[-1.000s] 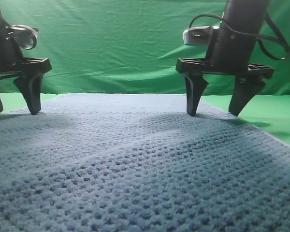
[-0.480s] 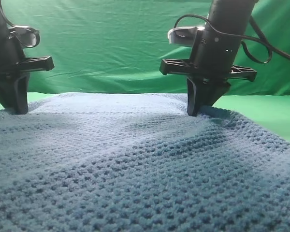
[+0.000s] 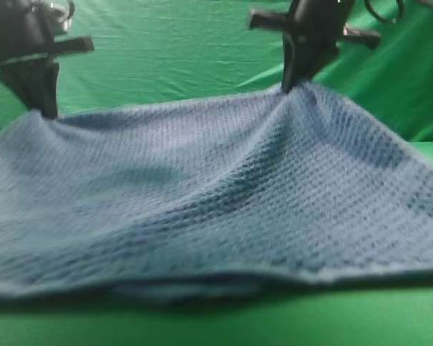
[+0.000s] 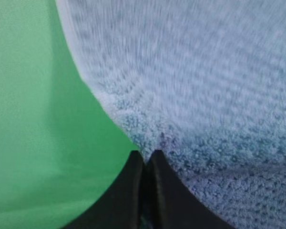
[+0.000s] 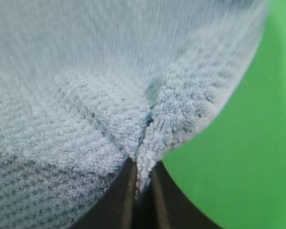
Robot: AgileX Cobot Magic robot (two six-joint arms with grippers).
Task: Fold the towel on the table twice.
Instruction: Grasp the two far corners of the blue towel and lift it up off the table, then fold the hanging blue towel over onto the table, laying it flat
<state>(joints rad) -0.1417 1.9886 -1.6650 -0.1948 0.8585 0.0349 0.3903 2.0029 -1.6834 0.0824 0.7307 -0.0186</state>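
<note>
The blue-grey waffle-weave towel [image 3: 216, 194] hangs lifted by its two far corners, its near edge still resting on the green table [image 3: 289, 317]. My left gripper [image 3: 45, 108] is shut on the far left corner; in the left wrist view the left gripper [image 4: 144, 157] pinches the towel [image 4: 205, 95] at its edge. My right gripper [image 3: 292, 85] is shut on the far right corner, held higher. In the right wrist view the right gripper [image 5: 142, 169] has a bunched fold of towel [image 5: 109, 95] squeezed between its black fingers.
A wrinkled green backdrop curtain [image 3: 173, 58] hangs behind both arms. Green table covering shows in front of the towel's near edge and at the right [image 3: 429, 155].
Both grippers closed on the towel's far corners and rose, lifting the far edge off the table. The towel now drapes as a slope towards the camera.
</note>
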